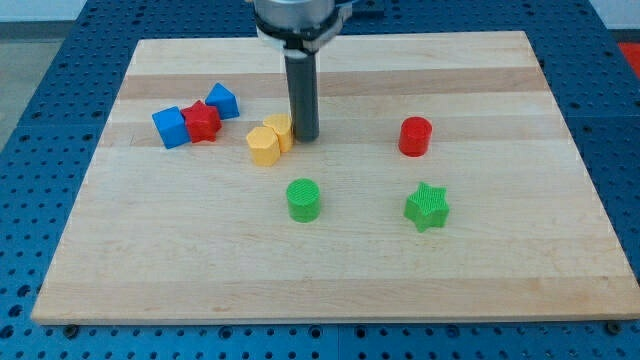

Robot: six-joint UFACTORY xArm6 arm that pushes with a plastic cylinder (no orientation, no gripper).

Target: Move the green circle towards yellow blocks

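Since size sets the order, the wooden board (330,270) comes 1st: pale, w/ darker grain bands near the view's top, sitting on a blue perforated table (40,60) that shows on all sides.

Next, the arm's rod (303,95): dark, upright, dropping from a grey housing at the view's top centre. My tip (305,137) is on the board just to the right of the yellow blocks, touching or nearly touching the rear one; can't tell which. No claw on this rig, only the rod, so nothing spread, pressed together or pinching.

Blocks, approx. big to small:
- green star (427,207), lower right of centre, alone.
- green circle (303,199), a short cylinder, below the yellow pair and near them but not touching; well left of the green star. It's below my tip and apart from it.
- red cylinder (415,136), right of the rod, apart from it, above the green star.
- 2 yellow blocks touching each other: the front yellow block (263,145) is hexagon-ish, the rear yellow block (280,129) sits up and right of it, exact shape unclear.
- left cluster, all touching in a row: blue cube (171,126) at far left, red block (202,121) in the middle w/ unclear shape, blue block (222,100) w/ a pointed top at upper right. Cluster is well left of the yellow pair.
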